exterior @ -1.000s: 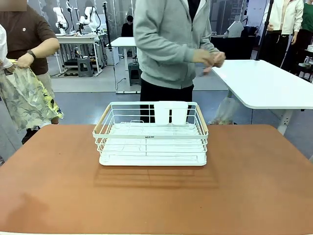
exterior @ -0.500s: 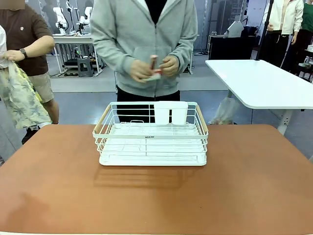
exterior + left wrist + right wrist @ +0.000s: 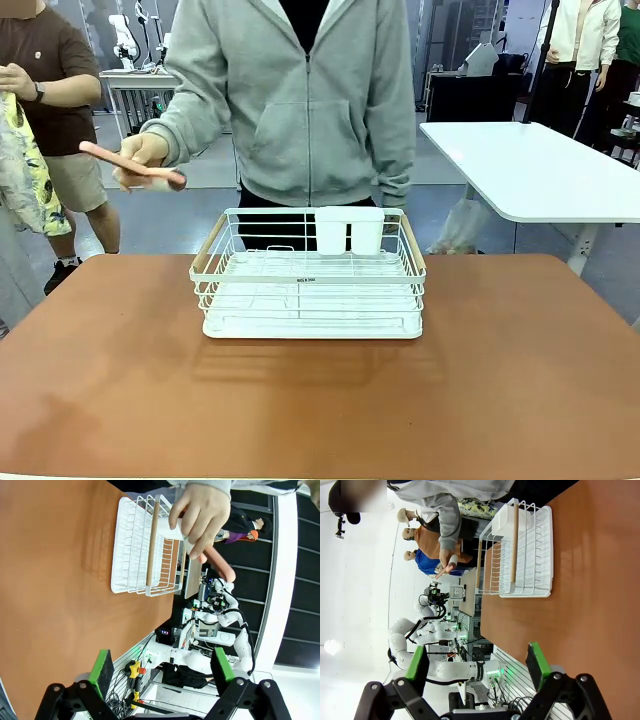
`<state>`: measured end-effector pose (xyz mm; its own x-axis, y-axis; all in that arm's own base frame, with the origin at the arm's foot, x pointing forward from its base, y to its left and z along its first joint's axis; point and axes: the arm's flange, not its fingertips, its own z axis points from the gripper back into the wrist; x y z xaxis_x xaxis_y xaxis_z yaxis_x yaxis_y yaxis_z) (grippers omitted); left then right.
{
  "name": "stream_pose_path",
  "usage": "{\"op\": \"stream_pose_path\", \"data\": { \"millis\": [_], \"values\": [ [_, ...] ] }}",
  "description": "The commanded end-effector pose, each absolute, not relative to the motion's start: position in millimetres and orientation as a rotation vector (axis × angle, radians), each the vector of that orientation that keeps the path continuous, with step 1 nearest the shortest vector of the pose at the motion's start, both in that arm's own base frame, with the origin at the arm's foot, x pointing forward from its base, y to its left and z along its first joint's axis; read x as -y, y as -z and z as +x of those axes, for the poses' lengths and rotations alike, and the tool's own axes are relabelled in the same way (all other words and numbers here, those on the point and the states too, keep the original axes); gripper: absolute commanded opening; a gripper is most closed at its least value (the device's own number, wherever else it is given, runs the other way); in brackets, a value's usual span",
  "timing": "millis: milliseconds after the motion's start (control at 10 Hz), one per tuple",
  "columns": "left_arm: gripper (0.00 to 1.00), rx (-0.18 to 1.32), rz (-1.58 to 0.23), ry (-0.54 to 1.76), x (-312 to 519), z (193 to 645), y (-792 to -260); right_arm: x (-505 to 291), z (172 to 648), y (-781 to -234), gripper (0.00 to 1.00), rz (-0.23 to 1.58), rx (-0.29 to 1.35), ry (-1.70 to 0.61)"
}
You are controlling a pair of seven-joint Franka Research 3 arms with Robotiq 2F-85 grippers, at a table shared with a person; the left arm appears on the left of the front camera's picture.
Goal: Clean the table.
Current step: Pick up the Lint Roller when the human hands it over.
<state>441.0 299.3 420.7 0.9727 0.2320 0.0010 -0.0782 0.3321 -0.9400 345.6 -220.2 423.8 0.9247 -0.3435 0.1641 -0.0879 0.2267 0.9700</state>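
The reddish-brown table fills the foreground of the front view. Its long axis runs from our left to our right, and one long edge faces us. We judge it heavy, stiff and smooth: nothing to lift, only a top to clear and wipe, so any hold belongs on what rests on it.

At mid-table, towards the far edge, stands a white wire rack, its long side parallel to the table's. The wooden handles at its two short ends look like the natural grips. A white cup holder sits at its far wall.

Behind the far edge a person in a grey hooded top holds out a hand gripping a long pink utensil. It lies roughly level in the air to the left of the rack, clear of it.

Our left gripper and right gripper are well apart from the rack — fingers spread wide, holding nothing.
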Motion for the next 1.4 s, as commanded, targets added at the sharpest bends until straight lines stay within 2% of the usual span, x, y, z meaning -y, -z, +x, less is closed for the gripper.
{"op": "stream_pose_path", "data": {
  "millis": [0, 1000, 1200, 1300],
  "values": [
    [1.00, 0.148, -1.202, -0.198, -299, 437, -421, 219, 345, -425, 1.00, 1.354, 0.391, 0.172],
    [1.00, 0.144, -1.217, -0.203, -299, 441, -421, 219, 345, -425, 1.00, 1.354, 0.391, 0.172],
    [1.00, 0.127, -1.112, -0.355, -246, 411, -485, 219, 345, -425, 1.00, 1.354, 0.391, 0.172],
    [1.00, 0.119, -1.070, -0.407, -221, 409, -498, 219, 345, -425, 1.00, 1.354, 0.391, 0.172]
  ]
}}
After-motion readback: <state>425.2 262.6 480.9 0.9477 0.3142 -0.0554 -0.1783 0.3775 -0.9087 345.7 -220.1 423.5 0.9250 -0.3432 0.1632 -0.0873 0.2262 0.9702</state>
